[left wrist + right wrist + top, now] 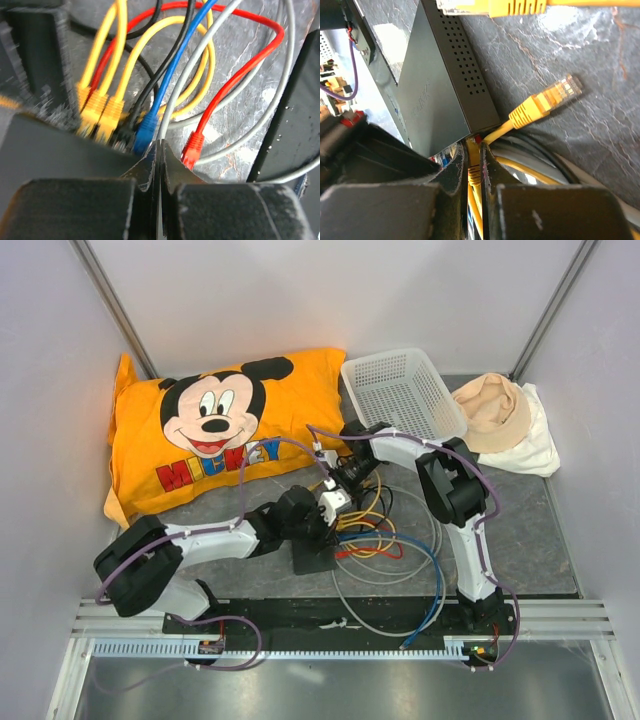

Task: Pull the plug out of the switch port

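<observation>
The switch (435, 95) lies flat on the table between the two arms. It looks light enough to slide when you tug, so it needs pinning. Your right gripper (475, 172) is clenched on a yellow plug (473, 160) at the socket edge. Hold the rubbery boot, since the clip is brittle. Your left gripper (160, 167) is closed and seems to press on the switch, though blur hides the contact. A loose yellow plug (545, 102) and tangled cables (175, 67) crowd your pull path.

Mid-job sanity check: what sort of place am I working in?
Probably a staged robot test cell, not a network room: plain white enclosure walls, with a Mickey Mouse pillow and a white mesh basket sharing the table with the switch.
</observation>
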Available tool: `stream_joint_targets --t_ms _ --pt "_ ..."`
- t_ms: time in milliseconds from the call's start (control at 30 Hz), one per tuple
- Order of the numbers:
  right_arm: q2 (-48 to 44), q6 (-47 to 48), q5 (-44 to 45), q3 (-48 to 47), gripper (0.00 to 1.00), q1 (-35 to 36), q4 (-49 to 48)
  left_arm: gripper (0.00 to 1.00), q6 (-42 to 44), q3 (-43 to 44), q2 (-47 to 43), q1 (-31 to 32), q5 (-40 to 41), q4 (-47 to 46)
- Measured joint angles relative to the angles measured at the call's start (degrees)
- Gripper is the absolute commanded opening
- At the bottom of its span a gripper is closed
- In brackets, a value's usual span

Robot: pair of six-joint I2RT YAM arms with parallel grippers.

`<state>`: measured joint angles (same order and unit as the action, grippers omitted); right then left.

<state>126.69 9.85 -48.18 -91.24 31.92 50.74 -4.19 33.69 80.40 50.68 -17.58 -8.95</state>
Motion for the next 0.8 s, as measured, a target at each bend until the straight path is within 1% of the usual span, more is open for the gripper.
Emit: stream_joint_targets --t_ms 167,233,367,467,633,800 --pt "-0.24 0.0 0.2 0.46 0.0 0.35 -0.94 0.01 0.85 2.03 3.76 3.91 1.2 0.24" --pt "-0.24 0.11 0.24 0.46 0.01 0.35 -0.94 0.02 0.57 2.05 4.13 4.98 3.98 0.68" --pt "-0.24 0.7 0.72 0.22 0.01 0.5 -0.94 0.01 -2.99 1.81 3.72 4.96 7.21 1.2" --pt "-0.24 1.97 1.79 -0.48 0.01 0.68 -0.96 0.02 -6.19 1.03 3.52 3.96 7.45 0.37" --pt "-0.24 7.06 4.68 -2.58 0.01 1.49 0.15 0.02 -8.22 0.37 3.69 3.02 7.58 -1.2" --pt "-0.11 15.98 5.55 -4.52 0.01 1.53 3.56 0.02 -8.74 -0.35 3.67 2.99 8.13 -2.49"
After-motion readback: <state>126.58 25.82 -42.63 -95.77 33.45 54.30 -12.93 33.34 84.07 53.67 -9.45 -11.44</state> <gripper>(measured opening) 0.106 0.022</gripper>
